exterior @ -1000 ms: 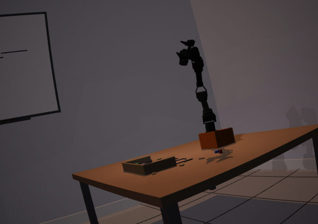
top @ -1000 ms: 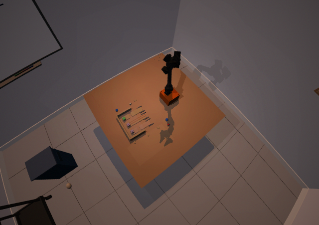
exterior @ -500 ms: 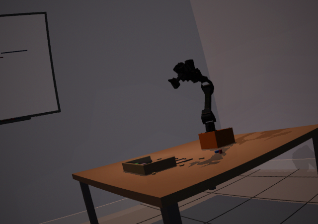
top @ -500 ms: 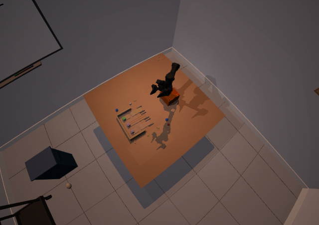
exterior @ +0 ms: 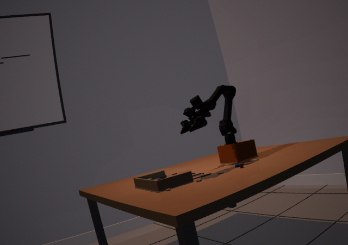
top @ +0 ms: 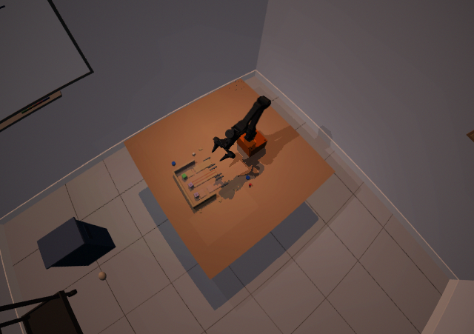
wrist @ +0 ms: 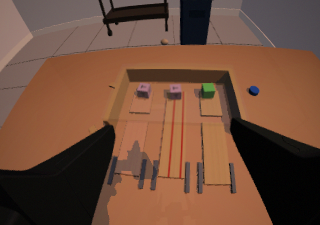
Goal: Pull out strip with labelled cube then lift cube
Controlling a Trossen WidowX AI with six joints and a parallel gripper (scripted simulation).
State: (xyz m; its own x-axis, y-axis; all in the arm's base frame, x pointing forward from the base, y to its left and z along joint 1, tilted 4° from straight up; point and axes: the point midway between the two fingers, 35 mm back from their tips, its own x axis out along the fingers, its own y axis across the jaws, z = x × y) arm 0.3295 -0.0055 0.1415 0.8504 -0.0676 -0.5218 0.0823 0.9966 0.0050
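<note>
Our black two-fingered end effector [top: 221, 155] [exterior: 186, 130] [wrist: 172, 128] hangs spread and holding nothing above the worktop [top: 283, 169] [exterior: 179, 208] [wrist: 65, 85], with the red-lined one-piece wooden strip [wrist: 172, 145] ahead between its fingers in the wrist view. We see the pink marked cube [top: 190, 185] [wrist: 175, 91] on that strip's far end, inside the tan walled tray [top: 183, 189] [exterior: 145, 183] [wrist: 177, 76], whose near side is open.

From what I could see, the unbroken pale wooden strip [top: 206, 176] [wrist: 177, 135] lay flat, two red lines running along it, and the pinkish-lilac labelled cube [top: 190, 185] [wrist: 175, 91], dark-marked, sat at its twelve o'clock end in the wrist view.
</note>
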